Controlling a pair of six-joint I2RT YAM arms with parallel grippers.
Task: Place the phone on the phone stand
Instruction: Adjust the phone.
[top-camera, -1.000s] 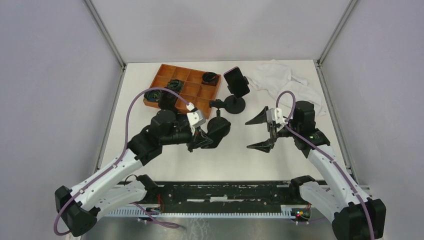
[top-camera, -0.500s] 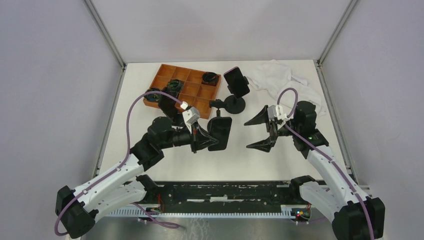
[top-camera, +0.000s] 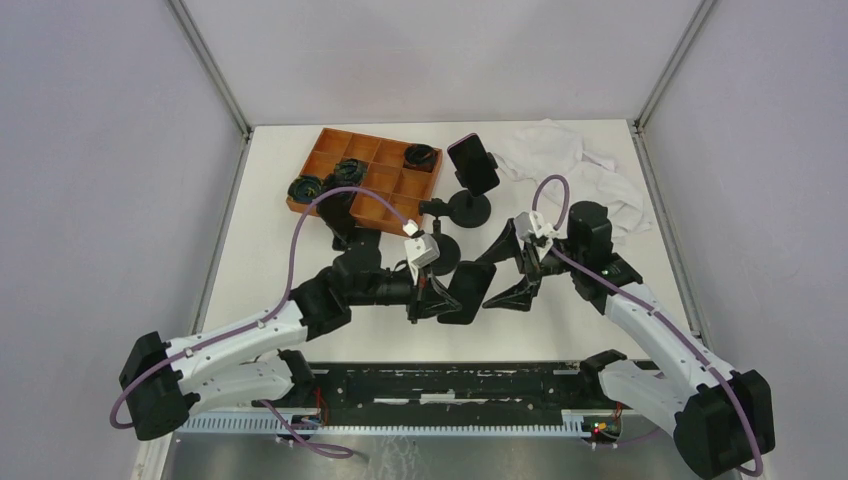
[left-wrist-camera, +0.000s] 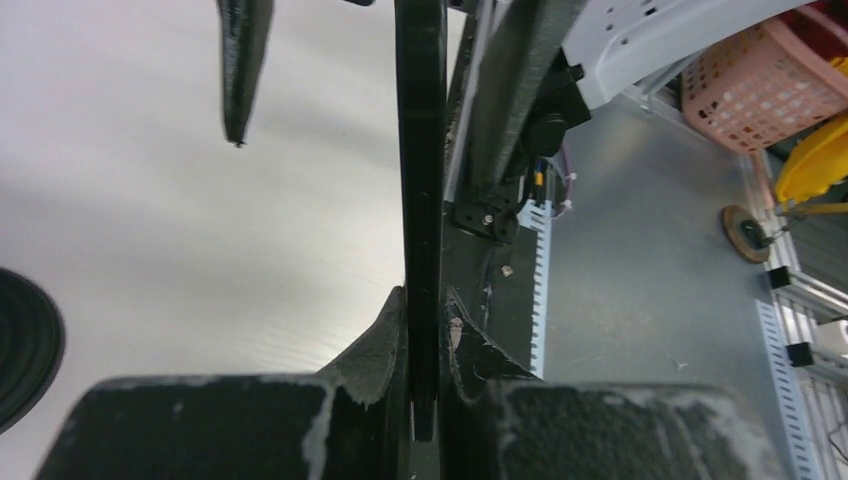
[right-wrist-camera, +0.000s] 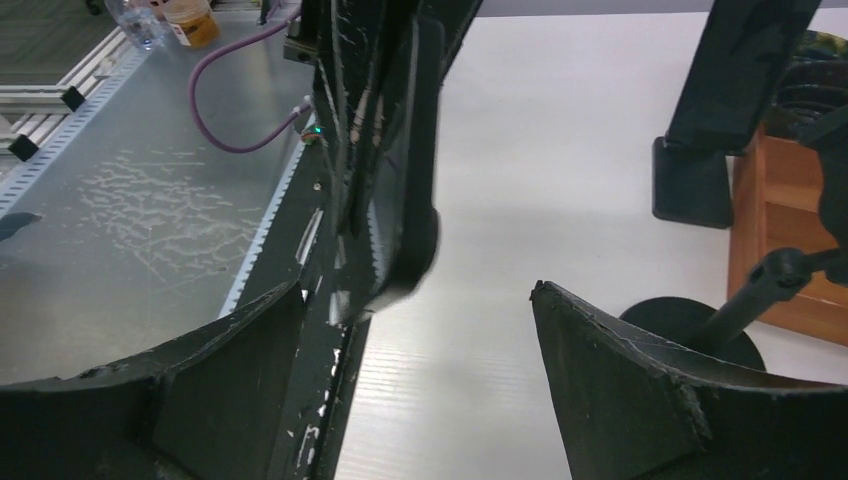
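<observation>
My left gripper (top-camera: 440, 295) is shut on one end of a black phone (top-camera: 468, 290) and holds it on edge above the table's front middle. In the left wrist view the phone (left-wrist-camera: 420, 150) runs straight up from between my left gripper (left-wrist-camera: 424, 300). My right gripper (top-camera: 497, 272) is open, with the phone's free end at its mouth. In the right wrist view the phone (right-wrist-camera: 410, 150) hangs just above the right gripper (right-wrist-camera: 418, 290), nearer its left finger. A black phone stand (top-camera: 470, 207) with a round base and a dark cradle stands behind.
An orange compartment tray (top-camera: 372, 175) with black coils sits at the back left. A crumpled white cloth (top-camera: 580, 165) lies at the back right. A second round black base (top-camera: 438, 243) with a thin rod stands just behind the phone and also shows in the right wrist view (right-wrist-camera: 690, 330).
My left arm has carried the phone to the right and towards the front edge. My right gripper has swung left, still open, so its fingertips now flank the phone's free end.
</observation>
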